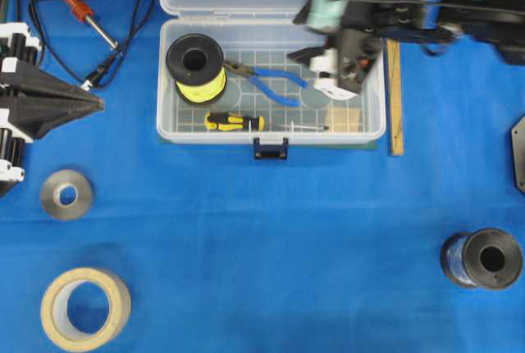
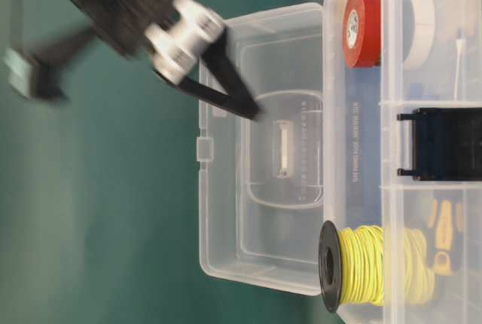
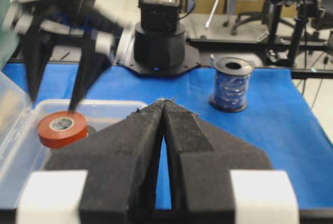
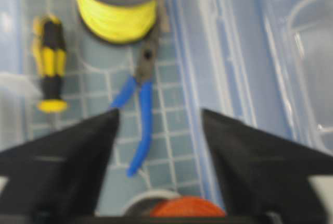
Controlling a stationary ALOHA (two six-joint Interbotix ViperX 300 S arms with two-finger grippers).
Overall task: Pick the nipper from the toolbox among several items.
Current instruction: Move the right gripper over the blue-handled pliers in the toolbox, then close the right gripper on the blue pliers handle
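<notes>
Nipper (image 1: 268,82) lies flat on toolbox (image 1: 271,135) floor, nose touching the yellow wire spool (image 1: 196,66) at its 9 o'clock; screwdriver (image 1: 235,121) near at 7. Right gripper (image 4: 158,125) hangs over the box, jaws apart, nothing held. Left gripper (image 3: 164,110) parked, jaws together.

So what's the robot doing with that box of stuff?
It's going after the nipper, the blue-handled pliers lying in the open toolbox next to the yellow wire spool and the screwdriver. The right gripper hangs over the box with its jaws wide open and nothing in them yet. The left gripper waits off to the side, shut and empty.
</notes>
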